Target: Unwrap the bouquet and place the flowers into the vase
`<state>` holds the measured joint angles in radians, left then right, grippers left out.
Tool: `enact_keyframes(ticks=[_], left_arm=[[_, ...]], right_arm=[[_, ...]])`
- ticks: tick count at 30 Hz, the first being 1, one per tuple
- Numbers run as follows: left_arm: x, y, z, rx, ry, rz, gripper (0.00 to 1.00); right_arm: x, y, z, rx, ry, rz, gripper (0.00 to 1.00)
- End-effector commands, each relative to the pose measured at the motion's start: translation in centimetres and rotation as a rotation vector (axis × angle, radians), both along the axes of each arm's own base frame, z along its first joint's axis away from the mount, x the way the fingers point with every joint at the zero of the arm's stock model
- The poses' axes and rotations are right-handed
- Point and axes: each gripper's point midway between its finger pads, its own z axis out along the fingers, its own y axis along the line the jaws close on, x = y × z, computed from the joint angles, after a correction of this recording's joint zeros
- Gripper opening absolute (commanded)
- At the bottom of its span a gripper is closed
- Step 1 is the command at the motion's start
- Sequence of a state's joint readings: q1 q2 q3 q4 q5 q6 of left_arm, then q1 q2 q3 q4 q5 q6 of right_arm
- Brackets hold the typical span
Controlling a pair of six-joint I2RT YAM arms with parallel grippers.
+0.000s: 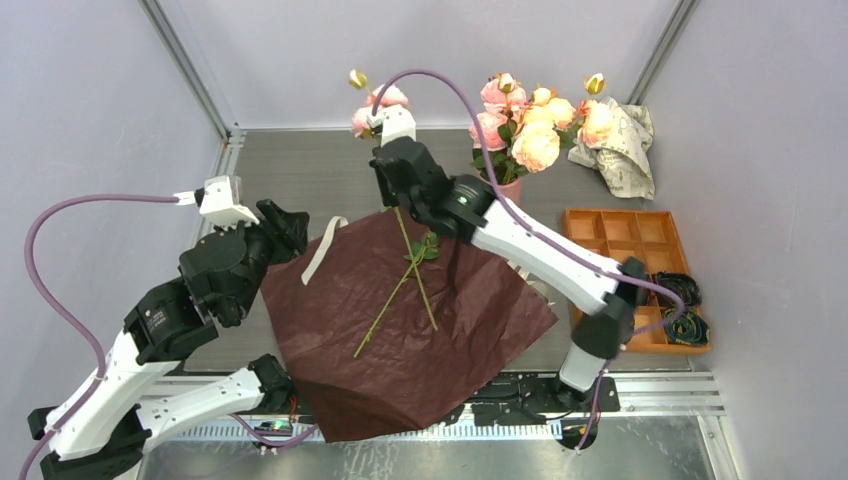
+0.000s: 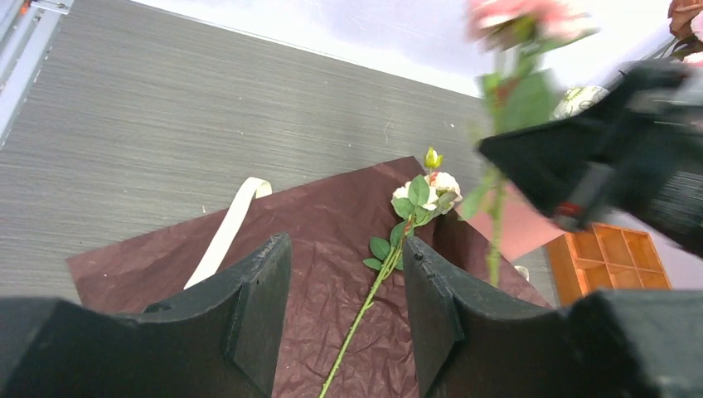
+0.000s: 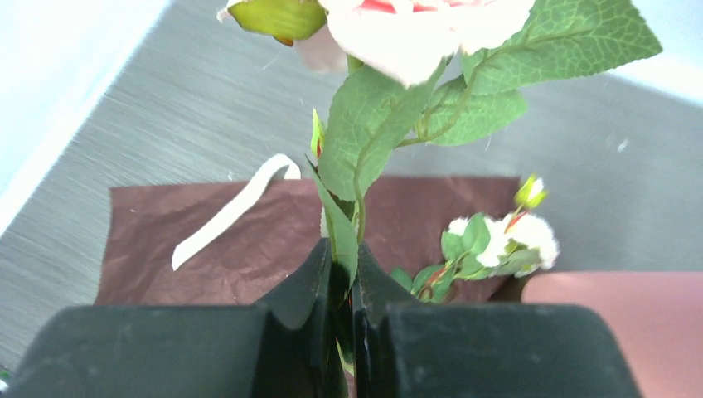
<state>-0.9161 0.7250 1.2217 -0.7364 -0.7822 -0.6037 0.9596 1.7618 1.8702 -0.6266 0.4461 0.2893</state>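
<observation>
Pinching a pink flower [image 1: 388, 98] by its stem, the right hand [image 3: 341, 265] holds it upright over the dark red paper [image 1: 400, 350] on the counter [image 1: 320, 170], where a second flower [image 2: 390, 257] lies. The left hand [image 2: 346, 246] hovers spread at the paper's left edge. Behind, the vase [image 1: 508, 190] holds blooms [image 1: 535, 145].

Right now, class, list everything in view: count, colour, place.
wrapping paper: one, dark red, spread mid-table
ribbon: one, cream, paper's left corner
loose flower: one, whitish, lying on paper
held flower: one, pink, upright at back
vase: one, salmon-pink, back centre
vase flowers: several, pink and peach, in vase
crumpled paper: one, cream printed, back right
tray: one, orange, right side
left fingers: two, black, open near ribbon
right fingers: two, black, shut on held flower's stem
</observation>
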Motion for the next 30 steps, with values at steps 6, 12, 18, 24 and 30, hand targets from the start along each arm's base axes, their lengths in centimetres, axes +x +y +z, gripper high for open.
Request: enact_keyframes(ticks=[6, 12, 18, 24, 30], left_arm=[[0.3, -0.4, 0.0, -0.024, 0.001, 0.011, 0.52], [0.4, -0.8, 0.0, -0.031, 0.004, 0.001, 0.52], [0.7, -1.5, 0.1, -0.038, 0.003, -0.011, 0.51], [1.1, -2.5, 0.2, -0.035, 0.007, -0.033, 0.5], [1.4, -2.8, 0.3, -0.029, 0.003, -0.036, 0.5]], right_arm=[[-9.0, -8.2, 22.4, 0.232, -0.658, -0.029, 0.01], [-11.9, -14.7, 27.4, 0.379, -0.845, -0.078, 0.01], [-12.4, -19.0, 30.2, 0.348, -1.01, -0.211, 0.01], [-11.6, -20.0, 30.9, 0.282, -1.075, -0.314, 0.01], [-9.3, -20.9, 31.3, 0.249, -1.11, -0.384, 0.01]])
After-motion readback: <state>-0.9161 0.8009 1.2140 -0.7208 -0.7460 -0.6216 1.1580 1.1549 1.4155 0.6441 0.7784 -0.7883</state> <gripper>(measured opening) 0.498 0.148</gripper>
